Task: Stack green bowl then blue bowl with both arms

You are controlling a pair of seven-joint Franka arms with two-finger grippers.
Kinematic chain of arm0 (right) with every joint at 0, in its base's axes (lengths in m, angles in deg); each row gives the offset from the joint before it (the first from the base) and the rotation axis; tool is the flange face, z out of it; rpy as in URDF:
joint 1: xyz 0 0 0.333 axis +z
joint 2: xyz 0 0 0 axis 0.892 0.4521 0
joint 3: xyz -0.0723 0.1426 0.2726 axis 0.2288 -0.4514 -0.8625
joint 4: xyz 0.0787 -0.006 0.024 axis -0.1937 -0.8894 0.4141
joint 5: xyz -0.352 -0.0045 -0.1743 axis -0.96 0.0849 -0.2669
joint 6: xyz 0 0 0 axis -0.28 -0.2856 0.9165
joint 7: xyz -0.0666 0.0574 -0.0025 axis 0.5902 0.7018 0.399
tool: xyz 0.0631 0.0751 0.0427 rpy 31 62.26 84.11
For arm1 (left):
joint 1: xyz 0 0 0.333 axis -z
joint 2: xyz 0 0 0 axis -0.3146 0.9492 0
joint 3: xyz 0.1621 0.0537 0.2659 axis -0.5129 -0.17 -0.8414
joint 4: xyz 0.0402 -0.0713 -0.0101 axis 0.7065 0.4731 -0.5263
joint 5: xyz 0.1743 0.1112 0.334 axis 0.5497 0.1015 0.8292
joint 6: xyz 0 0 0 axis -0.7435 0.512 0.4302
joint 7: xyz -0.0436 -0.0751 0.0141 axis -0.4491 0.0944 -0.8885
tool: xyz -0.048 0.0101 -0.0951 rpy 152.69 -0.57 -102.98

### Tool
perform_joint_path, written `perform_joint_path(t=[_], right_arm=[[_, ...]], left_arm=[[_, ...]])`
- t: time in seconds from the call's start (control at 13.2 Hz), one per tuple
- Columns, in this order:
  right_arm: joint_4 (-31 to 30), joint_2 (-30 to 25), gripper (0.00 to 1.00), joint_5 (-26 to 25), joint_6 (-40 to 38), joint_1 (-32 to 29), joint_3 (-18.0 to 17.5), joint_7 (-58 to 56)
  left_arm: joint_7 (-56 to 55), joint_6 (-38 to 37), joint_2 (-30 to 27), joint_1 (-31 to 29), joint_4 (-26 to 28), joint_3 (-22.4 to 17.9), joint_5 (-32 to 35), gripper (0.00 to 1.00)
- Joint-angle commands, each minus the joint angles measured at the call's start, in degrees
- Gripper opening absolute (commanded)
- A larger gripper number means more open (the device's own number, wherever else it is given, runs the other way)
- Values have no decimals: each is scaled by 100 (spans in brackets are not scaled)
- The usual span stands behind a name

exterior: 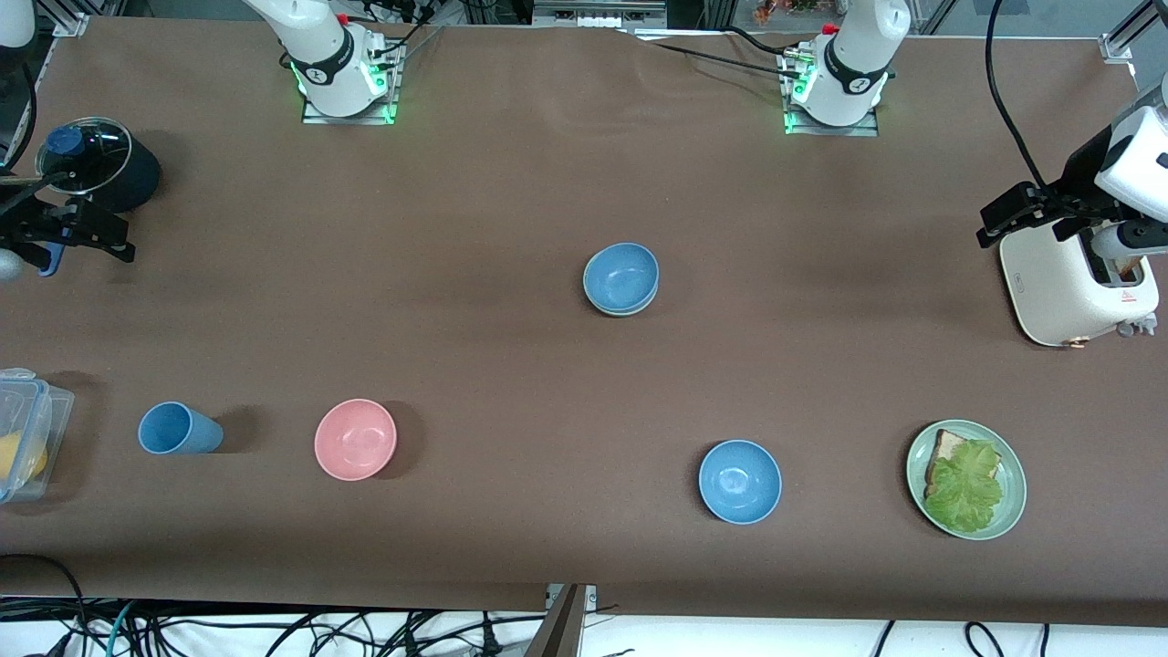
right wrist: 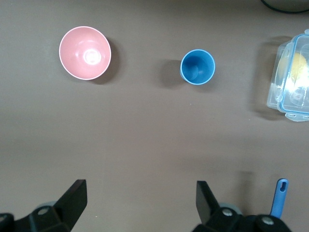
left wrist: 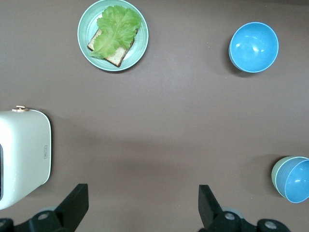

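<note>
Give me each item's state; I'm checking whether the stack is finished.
blue bowl: nested in the green bowl, mid-table.
green bowl: under it, only its rim showing.
sky-blue bowl: upright, empty.
pink bowl: upright, empty.
blue cup: upright, empty.
plate: holds bread and lettuce.
pot: lidded.
left claw: open, empty, by the toaster.
right claw: open, empty, by the pot.

Muted mid-blue round bowl (exterior: 621, 276) nested in pale mint-green bowl (left wrist: 276, 175) at mid-table; brighter sky-blue round bowl (exterior: 740, 481) nearer the front camera, beside pale-green plate (exterior: 1013, 506) of bread and lettuce; pink round bowl (exterior: 355, 439) beside blue plastic cup (exterior: 176, 429), toward the right arm's end
</note>
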Motion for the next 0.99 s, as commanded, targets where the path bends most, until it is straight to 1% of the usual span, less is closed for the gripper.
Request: perform_joint_path(t=[0.0, 0.15, 0.38, 0.91], right_arm=[[-71, -97, 100, -81, 5, -64, -36, -15], [-71, -97, 100, -81, 13, -64, -36, -15], [-71, -88, 100, -81, 14, -73, -36, -15], [-71, -88, 100, -81, 31, -64, -36, -6]], left_arm=[[130, -156, 67, -14, -191, 1, 29, 100], [122, -164, 40, -14, -191, 36, 11, 100], [130, -199, 31, -14, -200, 27, -191, 100], [122, -279, 23, -14, -200, 27, -208, 100]])
